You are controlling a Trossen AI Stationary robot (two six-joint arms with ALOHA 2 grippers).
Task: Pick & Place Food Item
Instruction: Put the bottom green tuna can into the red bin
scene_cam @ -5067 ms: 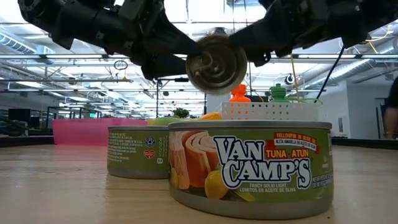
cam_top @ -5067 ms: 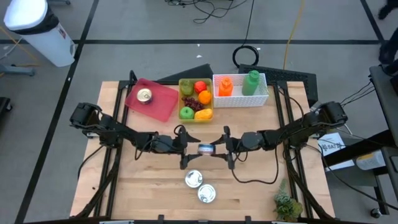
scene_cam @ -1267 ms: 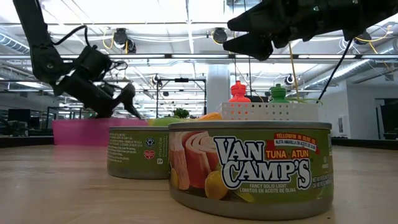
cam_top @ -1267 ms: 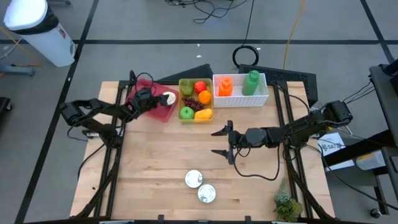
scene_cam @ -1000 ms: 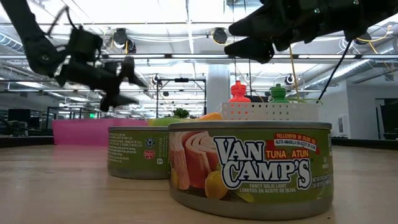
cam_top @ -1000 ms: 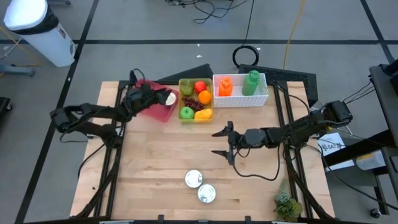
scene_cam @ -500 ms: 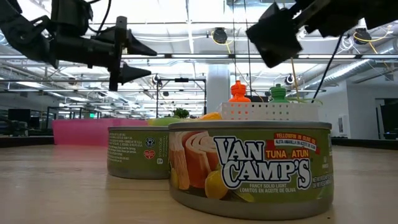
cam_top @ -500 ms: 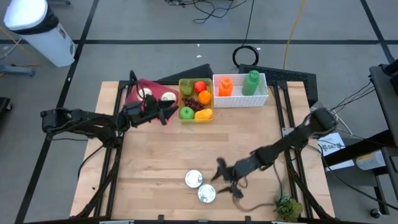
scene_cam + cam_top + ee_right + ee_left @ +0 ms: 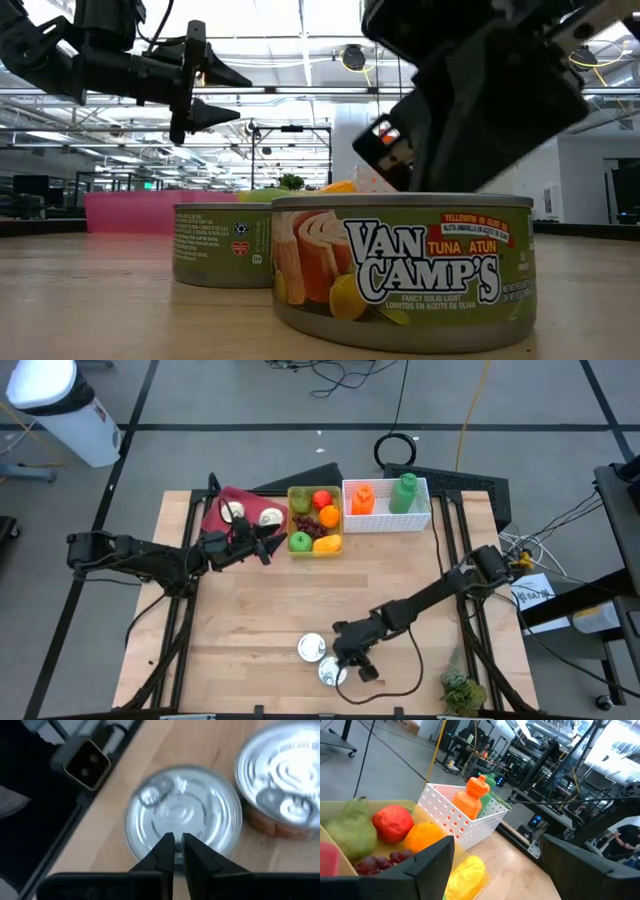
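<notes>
Right gripper point(image 9: 174, 851) clenched empty over the nearer tuna can point(image 9: 183, 817).
The can sits on the worktop point(image 9: 260, 620) beside a second can point(image 9: 311, 648); left gripper point(image 9: 268, 540) hangs released by the fruit tray point(image 9: 315, 545).

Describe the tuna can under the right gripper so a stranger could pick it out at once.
On the wooden table, two tuna cans sit side by side at the front edge. The one meant is nearer the edge, with the shut right gripper right above its silver lid.

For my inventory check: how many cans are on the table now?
4. Two cans lie in the pink tray: and. Two stand near the front edge: and, below the right gripper. None seems hidden.
</notes>
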